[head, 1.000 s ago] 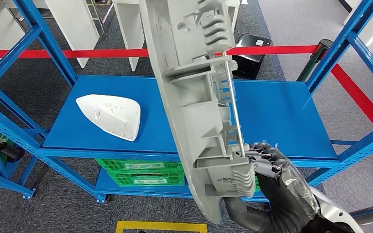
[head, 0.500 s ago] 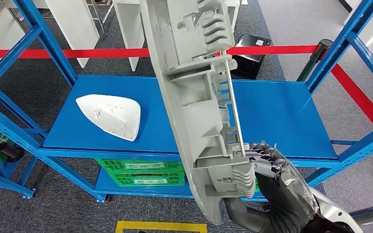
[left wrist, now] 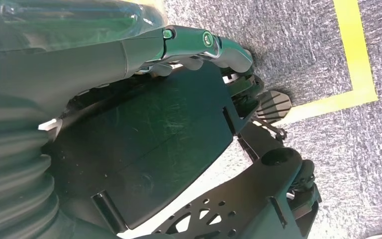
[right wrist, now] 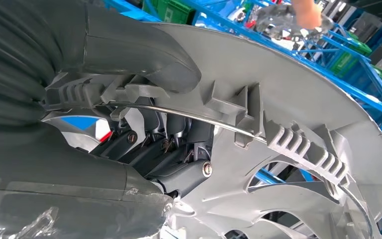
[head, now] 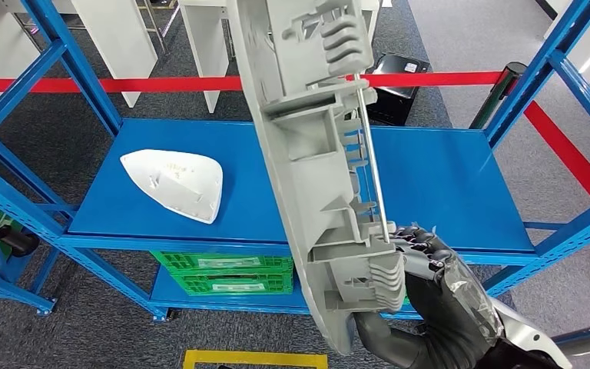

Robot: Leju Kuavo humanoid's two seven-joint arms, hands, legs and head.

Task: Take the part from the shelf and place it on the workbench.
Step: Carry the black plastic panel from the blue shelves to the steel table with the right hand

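My right hand [head: 436, 283] grips the lower end of a long grey plastic part [head: 315, 154] with ribs and a thin metal rod. The part stands nearly upright, close in front of the head camera and above the blue shelf board [head: 445, 177]. Up close, the right wrist view has the thumb [right wrist: 139, 50] lying over the grey part [right wrist: 298, 99] and the darker fingers tucked in behind the rod. A white shell-shaped part [head: 175, 183] lies on the left side of the shelf board. My left hand [left wrist: 194, 45] hangs down over the carpet with its fingers stretched out and holds nothing.
Blue shelf uprights [head: 541, 77] stand on both sides. Green crates [head: 223, 273] sit on the lower shelf. A red barrier tape [head: 107, 83] runs behind the shelf. Yellow floor tape [head: 253, 358] marks the carpet in front.
The grey part has shifted slightly to the right in my right hand's grip. The shelf and the white part have not moved.
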